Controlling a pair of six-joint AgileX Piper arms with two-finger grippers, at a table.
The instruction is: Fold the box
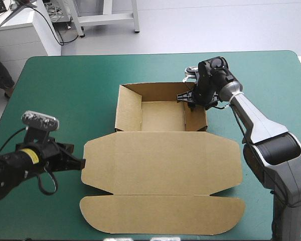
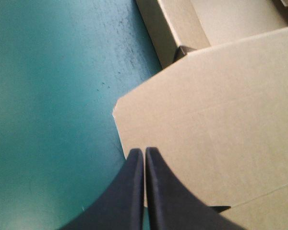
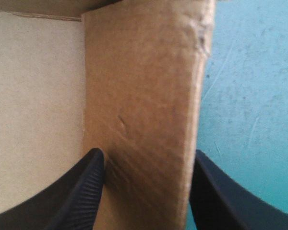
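The brown box (image 1: 160, 160) lies mid-table. Its tray (image 1: 163, 115) has raised walls at the far side, and the lid is flat toward the near edge with a rounded flap (image 1: 160, 213) in front. My right gripper (image 1: 189, 98) (image 3: 146, 158) is open and straddles the tray's right wall (image 3: 144, 96), one finger inside the tray and one outside over the cover. My left gripper (image 1: 82, 163) (image 2: 144, 151) is shut, its tips at the lid's left edge (image 2: 116, 115), gripping nothing that I can see.
The tray's left wall (image 1: 128, 108) leans slightly outward. Teal-green cover (image 1: 65, 85) shows to the left and right of the box and along the table's far edge. The lid's front flap reaches close to the near edge.
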